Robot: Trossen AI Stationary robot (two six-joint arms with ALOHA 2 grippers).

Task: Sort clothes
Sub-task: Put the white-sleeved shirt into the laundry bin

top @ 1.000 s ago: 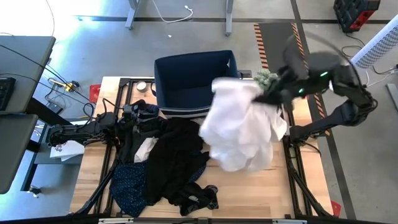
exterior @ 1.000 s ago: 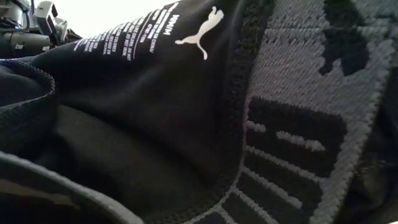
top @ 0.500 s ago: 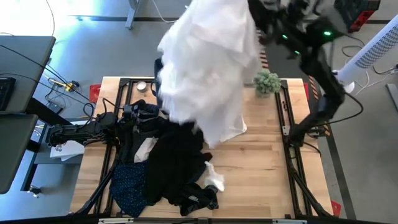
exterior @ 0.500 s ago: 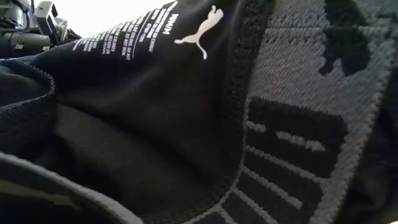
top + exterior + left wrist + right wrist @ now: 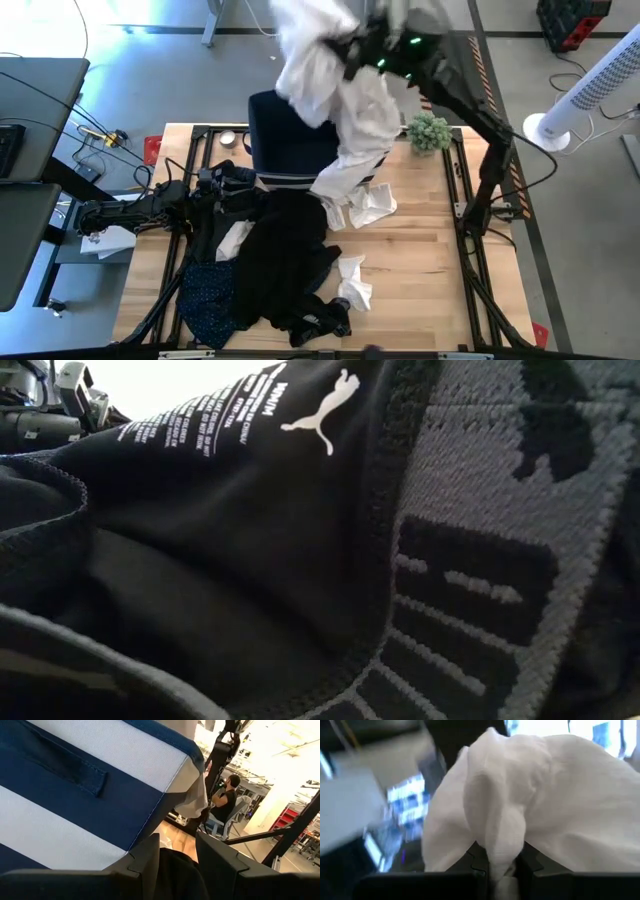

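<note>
The right gripper [image 5: 352,52], fingers pinching a white garment [image 5: 340,90], is holding it high over the navy bin [image 5: 290,135], its tail trailing onto the worktop [image 5: 420,260]. Best lifted clear before release. The left gripper [image 5: 176,851], fingers spread, is waiting beside the dark pile [image 5: 285,260].

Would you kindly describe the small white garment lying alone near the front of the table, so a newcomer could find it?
Start at the wooden table and find the big black clothing pile at its middle. Just to the right of that pile's lower edge lies a small crumpled white garment on bare wood. Unlike the larger white cloth hanging from the right gripper over the navy bin, it lies flat and unheld.
</note>
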